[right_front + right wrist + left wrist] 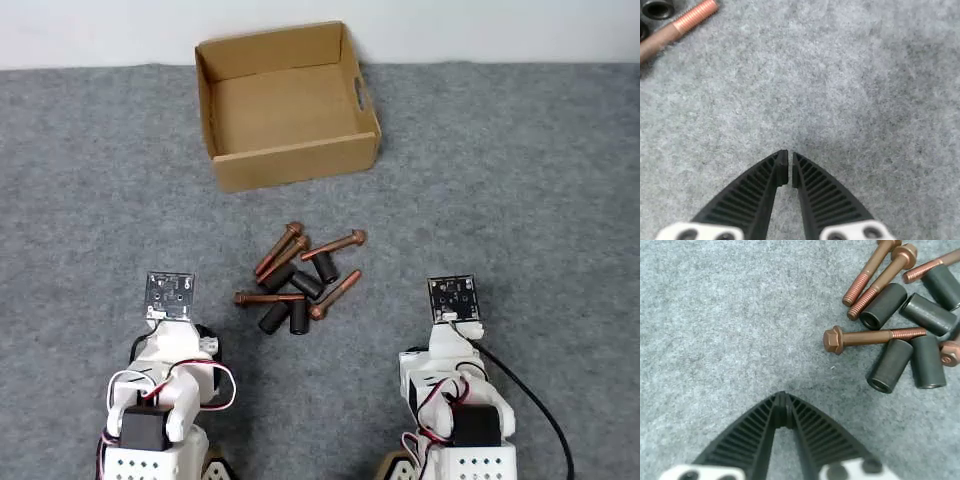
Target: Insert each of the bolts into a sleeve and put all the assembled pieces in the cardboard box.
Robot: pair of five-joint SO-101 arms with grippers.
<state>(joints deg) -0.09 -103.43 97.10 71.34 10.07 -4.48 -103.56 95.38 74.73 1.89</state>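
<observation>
Several copper bolts (pixel 340 243) and black sleeves (pixel 299 316) lie in a loose pile mid-table, none assembled. The cardboard box (pixel 290 160) stands open beyond the pile with nothing inside. My left gripper (pixel 785 399) is shut with nothing in it and hovers over bare carpet, a short way from a hex-head bolt (pixel 872 336) and a sleeve (pixel 890 365). My right gripper (pixel 790 161) is also shut on nothing, over bare carpet on the pile's other side. One bolt's threaded end (pixel 675 27) and a sleeve mouth (pixel 657 7) lie farther off from it.
Grey carpet (pixel 520 180) covers the table. Both arm bases stand at the near edge, the left arm (pixel 165 400) and the right arm (pixel 455 400), with a black cable (pixel 545 410) trailing beside the right one. Open carpet lies on both sides of the pile.
</observation>
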